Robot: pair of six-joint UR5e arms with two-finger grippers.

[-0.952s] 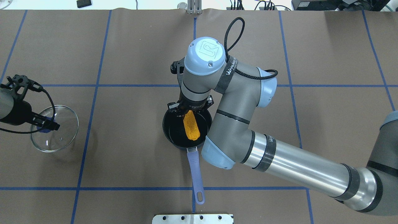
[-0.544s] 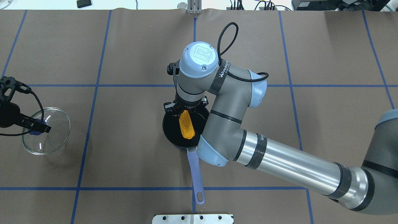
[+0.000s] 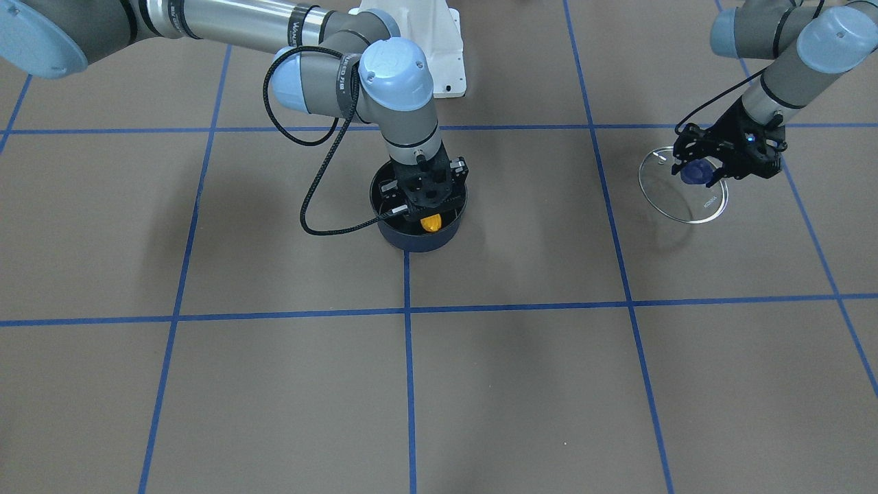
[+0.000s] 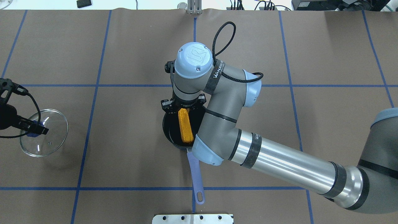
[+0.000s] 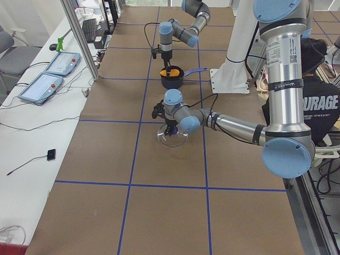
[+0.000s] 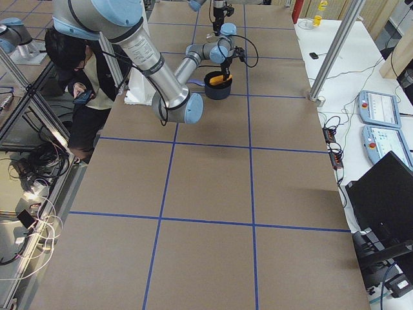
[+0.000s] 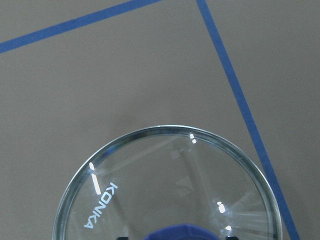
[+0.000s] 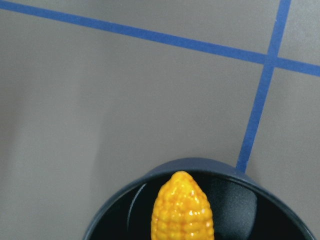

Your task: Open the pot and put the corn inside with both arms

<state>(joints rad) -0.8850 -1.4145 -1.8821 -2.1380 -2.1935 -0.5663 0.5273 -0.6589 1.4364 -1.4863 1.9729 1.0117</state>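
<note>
The navy pot (image 4: 169, 130) stands open mid-table, its purple handle (image 4: 195, 174) pointing toward the robot. My right gripper (image 4: 182, 107) is over the pot's far rim, opening at the upper end of the yellow corn (image 4: 185, 127). The corn slants down inside the pot, and it also shows in the front view (image 3: 431, 223) and the right wrist view (image 8: 182, 210). My left gripper (image 4: 34, 128) is shut on the blue knob (image 3: 696, 171) of the glass lid (image 4: 49, 140). It holds the lid tilted, low over the table's left side, far from the pot.
The robot's white base block (image 3: 446, 62) stands behind the pot. A metal plate (image 4: 192, 218) lies at the near table edge. The right arm's elbow (image 4: 208, 152) hangs over the pot handle. An operator (image 6: 77, 71) sits beside the table.
My right gripper has moved a little left with the corn, and the corn now sits deeper in the pot. My left gripper has carried the lid further left.
</note>
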